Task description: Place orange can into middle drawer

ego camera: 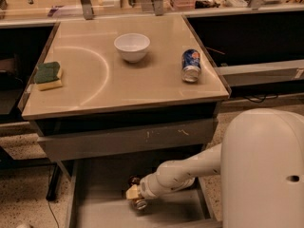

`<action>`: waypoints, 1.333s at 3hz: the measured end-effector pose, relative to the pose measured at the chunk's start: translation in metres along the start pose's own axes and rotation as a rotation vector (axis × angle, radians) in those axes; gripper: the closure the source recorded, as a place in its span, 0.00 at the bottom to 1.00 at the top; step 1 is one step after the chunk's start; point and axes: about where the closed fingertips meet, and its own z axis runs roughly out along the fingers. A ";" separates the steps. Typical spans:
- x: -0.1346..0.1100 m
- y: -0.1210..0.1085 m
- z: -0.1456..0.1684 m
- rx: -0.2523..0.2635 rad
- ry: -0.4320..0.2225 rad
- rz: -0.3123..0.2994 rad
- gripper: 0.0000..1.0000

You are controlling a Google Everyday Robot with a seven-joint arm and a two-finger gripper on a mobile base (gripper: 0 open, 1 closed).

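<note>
- The robot's white body (pixel 266 175) is seen nearest, in front of the right corner of the worktop (pixel 95 94).
- The middle drawer (pixel 102 215) is pulled out below the worktop's near edge, and its grey floor is exposed.
- The white arm (pixel 187 171) is stretched from the right into the drawer, under the worktop's near edge.
- The claw (pixel 134 194) is held low over the drawer floor, below the middle of the worktop's near edge. Whether it is gripping or released cannot be told.
- The orange can (pixel 140 204) is found at the claw's tip, inside the drawer. Only a small part with a silver end is shown.
- A grey drawer front (pixel 95 146) with white scratch marks is shut just under the worktop.
- A green-topped yellow sponge (pixel 48 75) is laid by the worktop's left edge.
- A blue can (pixel 191 65) is laid on its side on the worktop's right part.
- A white bowl (pixel 132 46) is set upright towards the worktop's far middle.
</note>
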 end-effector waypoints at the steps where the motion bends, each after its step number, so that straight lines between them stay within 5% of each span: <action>1: 0.000 -0.001 0.009 -0.005 0.020 0.003 1.00; 2: 0.001 -0.002 0.014 -0.005 0.041 0.024 1.00; 4: 0.001 -0.002 0.014 -0.005 0.042 0.024 0.59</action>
